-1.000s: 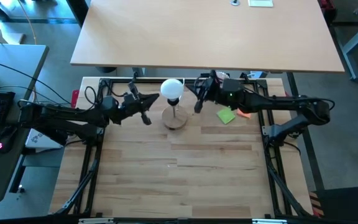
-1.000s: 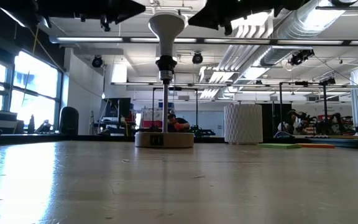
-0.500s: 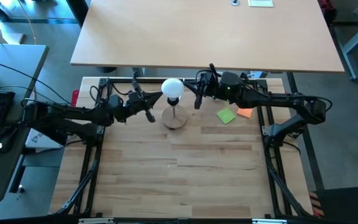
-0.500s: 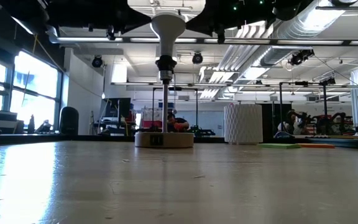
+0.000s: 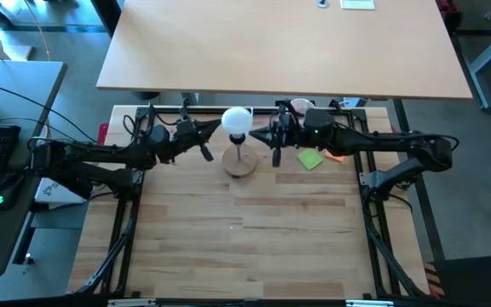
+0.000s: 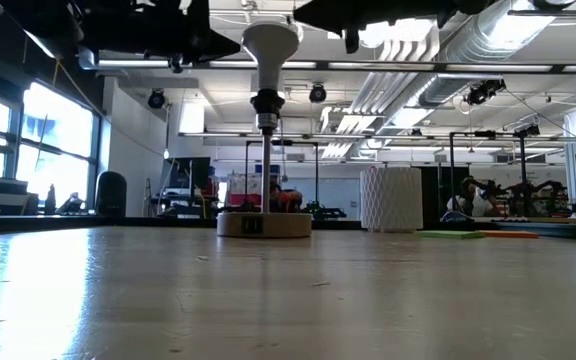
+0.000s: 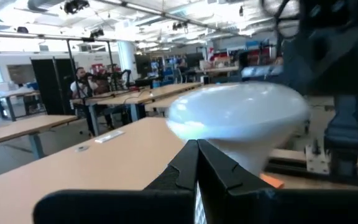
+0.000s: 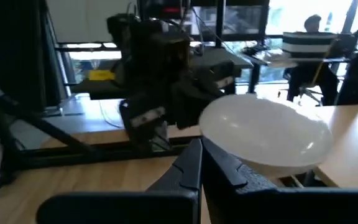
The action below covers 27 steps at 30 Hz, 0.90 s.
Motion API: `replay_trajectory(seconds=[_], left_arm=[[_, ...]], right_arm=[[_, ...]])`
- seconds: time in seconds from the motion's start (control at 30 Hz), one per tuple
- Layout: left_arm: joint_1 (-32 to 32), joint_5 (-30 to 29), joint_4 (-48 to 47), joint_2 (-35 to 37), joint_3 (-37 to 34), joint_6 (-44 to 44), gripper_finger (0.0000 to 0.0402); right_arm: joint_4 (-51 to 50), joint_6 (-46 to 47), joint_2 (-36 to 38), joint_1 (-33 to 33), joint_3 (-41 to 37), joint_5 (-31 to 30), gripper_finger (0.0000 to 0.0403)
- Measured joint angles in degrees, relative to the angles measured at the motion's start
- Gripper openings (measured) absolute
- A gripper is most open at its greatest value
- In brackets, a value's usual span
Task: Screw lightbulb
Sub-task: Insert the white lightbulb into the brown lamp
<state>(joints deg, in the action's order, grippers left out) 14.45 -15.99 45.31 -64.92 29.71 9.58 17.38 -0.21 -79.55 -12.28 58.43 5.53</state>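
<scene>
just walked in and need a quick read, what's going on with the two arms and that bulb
The lightbulb sits upright in the socket of a wooden stand near the table's far edge. The left gripper and right gripper flank it at globe height, one on each side. In both wrist views the jaws look shut, tips pointing at the globe. Neither is gripping it.

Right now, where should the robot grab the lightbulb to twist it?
Probably the round white globe of the lightbulb, squeezed from its two sides: it stands upright in the socket on the wooden stand, neck down, with only the globe free to reach.
</scene>
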Motion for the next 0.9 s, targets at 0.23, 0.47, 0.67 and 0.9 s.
replay_trajectory(seconds=[0.23,0.47,0.67,0.9], left_arm=[[-1.6,-0.1,-1.9,3.2,0.0,1.8,0.0000],[-3.8,2.5,-0.9,5.3,0.0,3.0,0.0000],[-3.7,3.8,1.1,2.1,0.0,2.4,0.0000],[-1.9,3.6,4.7,-0.7,0.0,1.0,0.0000]], right_arm=[[-2.0,-1.7,1.1,0.2,0.0,-13.4,0.0000],[0.2,0.6,-1.5,-5.2,0.0,-10.5,0.0000],[4.4,3.0,-4.1,-8.1,0.0,-3.6,0.0000],[6.0,4.7,-4.2,-7.4,0.0,-1.0,0.0000]])
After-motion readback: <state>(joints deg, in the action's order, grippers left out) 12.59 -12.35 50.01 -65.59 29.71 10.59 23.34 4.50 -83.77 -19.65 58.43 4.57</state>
